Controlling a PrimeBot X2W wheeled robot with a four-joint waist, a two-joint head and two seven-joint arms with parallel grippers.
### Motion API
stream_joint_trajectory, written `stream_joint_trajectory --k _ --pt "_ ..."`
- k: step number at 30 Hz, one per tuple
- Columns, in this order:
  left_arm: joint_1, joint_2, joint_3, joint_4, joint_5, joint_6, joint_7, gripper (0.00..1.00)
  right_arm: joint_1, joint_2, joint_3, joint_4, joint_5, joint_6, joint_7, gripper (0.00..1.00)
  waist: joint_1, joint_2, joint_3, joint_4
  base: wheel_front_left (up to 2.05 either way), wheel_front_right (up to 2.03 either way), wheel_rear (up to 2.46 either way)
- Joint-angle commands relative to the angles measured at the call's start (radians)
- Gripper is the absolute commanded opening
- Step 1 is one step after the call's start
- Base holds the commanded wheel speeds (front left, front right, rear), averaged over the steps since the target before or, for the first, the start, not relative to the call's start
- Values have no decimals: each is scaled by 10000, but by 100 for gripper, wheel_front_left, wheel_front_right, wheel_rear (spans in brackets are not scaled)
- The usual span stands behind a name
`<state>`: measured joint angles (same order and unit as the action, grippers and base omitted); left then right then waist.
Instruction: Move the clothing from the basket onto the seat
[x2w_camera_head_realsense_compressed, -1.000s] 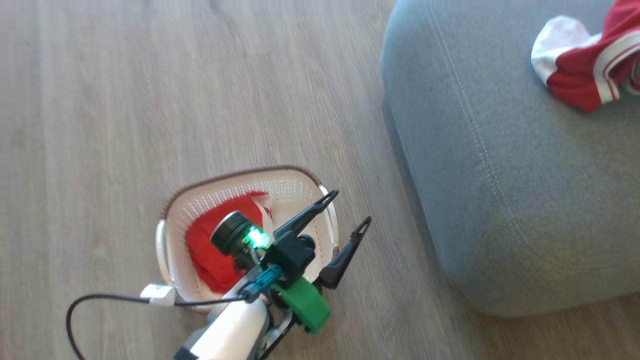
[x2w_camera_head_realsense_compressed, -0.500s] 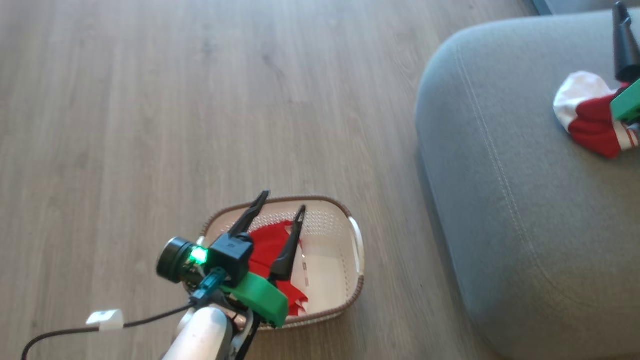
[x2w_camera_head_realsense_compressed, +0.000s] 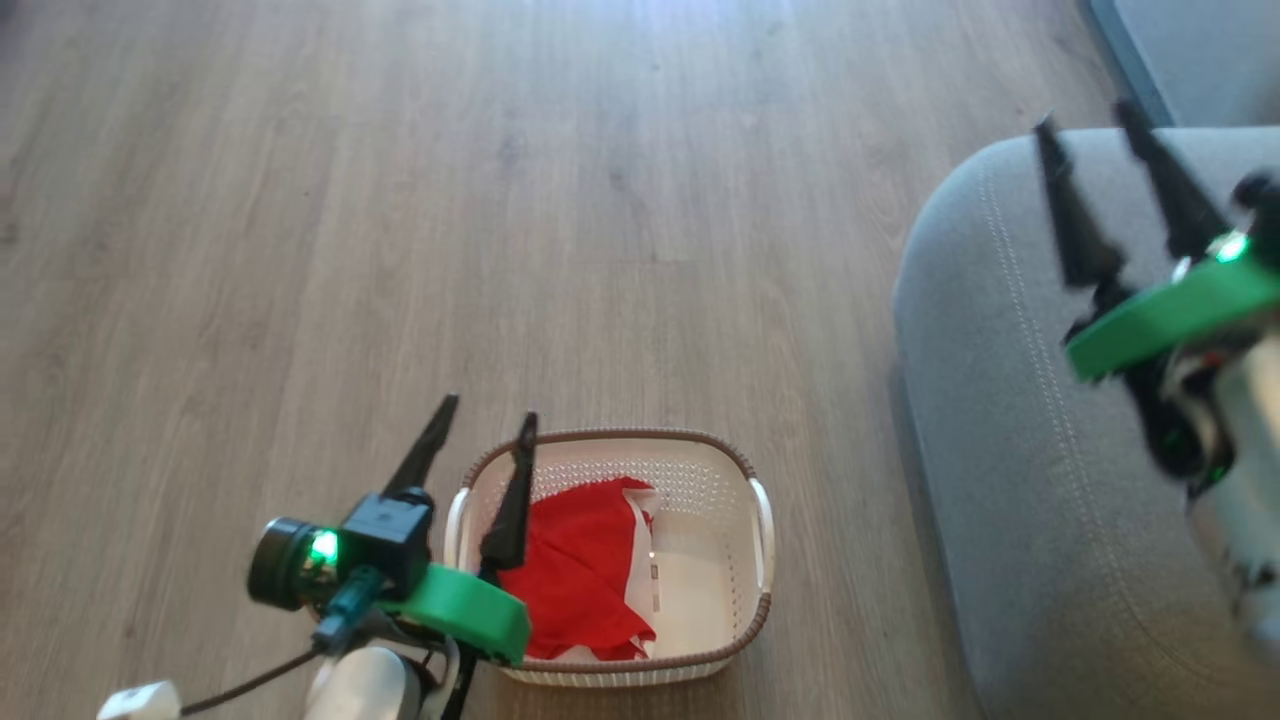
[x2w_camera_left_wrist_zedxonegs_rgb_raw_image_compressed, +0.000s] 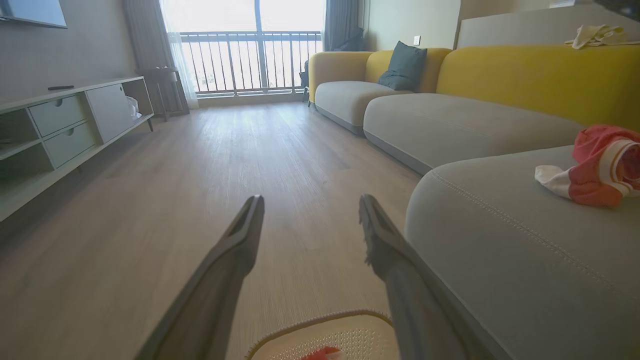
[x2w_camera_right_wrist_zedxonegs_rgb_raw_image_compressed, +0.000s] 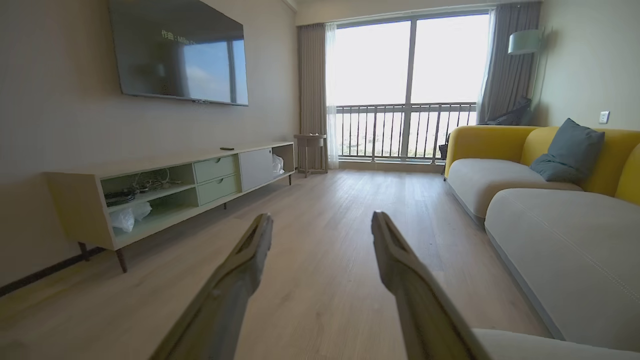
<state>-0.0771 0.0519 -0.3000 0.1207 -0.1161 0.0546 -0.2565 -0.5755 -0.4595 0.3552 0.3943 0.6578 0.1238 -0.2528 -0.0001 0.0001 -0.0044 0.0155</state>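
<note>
left tool (x2w_camera_head_realsense_compressed: 488, 408) released and empty, over the basket's (x2w_camera_head_realsense_compressed: 610, 436) left edge; one red garment (x2w_camera_head_realsense_compressed: 575, 565) inside the basket on the floor (x2w_camera_head_realsense_compressed: 400, 200); second garment (x2w_camera_left_wrist_zedxonegs_rgb_raw_image_compressed: 597, 167) on the grey seat (x2w_camera_head_realsense_compressed: 1000, 450); right tool (x2w_camera_head_realsense_compressed: 1085, 114) released, above the seat

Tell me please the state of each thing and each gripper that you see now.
Basket: upright on floor, not emptied.
Basket garment: crumpled, ungripped.
Seat: carries one piece.
Seat garment: crumpled, lying free.
Left gripper: open, empty.
Right gripper: open, empty.
</note>
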Motion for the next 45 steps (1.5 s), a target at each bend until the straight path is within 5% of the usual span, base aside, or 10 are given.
stream_joint_trajectory --k 1,8,23,45 --pt "-132 -16 440 -467 -158 228 -53 100 436 103 -186 -830 -603 69 -86 100 1 -1 -67 152 0 0 0" --pt "319 -16 844 -726 -758 868 -53 100 2542 1262 -926 -2549 -1788 69 -88 100 1 -1 -179 348 0 0 0" --pt "838 -16 1165 -757 -1011 1306 -53 100 4697 2778 -1620 -2442 -2828 69 -89 100 1 -1 -38 363 0 0 0" --pt "826 -16 1091 -746 -871 1637 -53 100 5018 3389 -2113 -2178 -3294 69 -89 100 1 -1 109 230 0 0 0"
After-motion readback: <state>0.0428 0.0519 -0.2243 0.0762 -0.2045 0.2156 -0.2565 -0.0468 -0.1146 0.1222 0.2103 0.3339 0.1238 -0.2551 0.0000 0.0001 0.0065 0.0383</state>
